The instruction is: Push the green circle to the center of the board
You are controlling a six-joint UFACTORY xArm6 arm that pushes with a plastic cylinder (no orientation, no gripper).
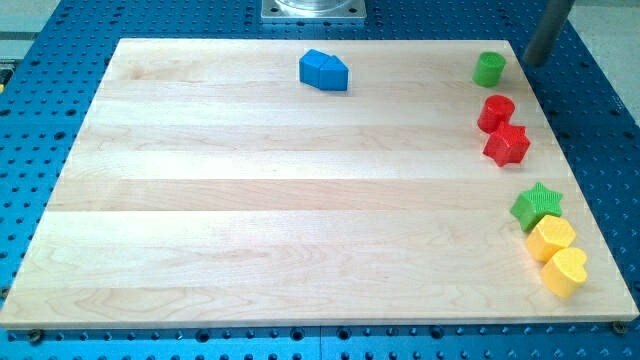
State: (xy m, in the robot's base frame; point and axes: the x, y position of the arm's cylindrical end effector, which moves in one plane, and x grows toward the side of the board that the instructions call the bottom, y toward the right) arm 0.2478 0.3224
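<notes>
The wooden board (250, 200) lies on a blue table with many little holes (40, 100).

Going from the view's left, the first things I see are two blue blocks (324, 71). They touch each other near the view's top, a bit past the middle. I cannot tell their shapes well.

Next is the green circle (489, 69). It sits near the top right corner of the board, far from the middle of the board. It stands alone.

Just below it is a red circle (495, 113), and a red star (507, 146) touches that one from below.

Further down the right side is a green star (537, 206). A yellow block (551, 238) with flat sides sits right under it, and a yellow heart (565, 272) is right under that. These three are packed close in a row near the board's right edge.

My tip (534, 62) is at the view's top right, just to the right of the green circle. It is close to the circle but does not touch it. I have no fingers to spread or pinch, just a dark rod, and it holds nothing.
</notes>
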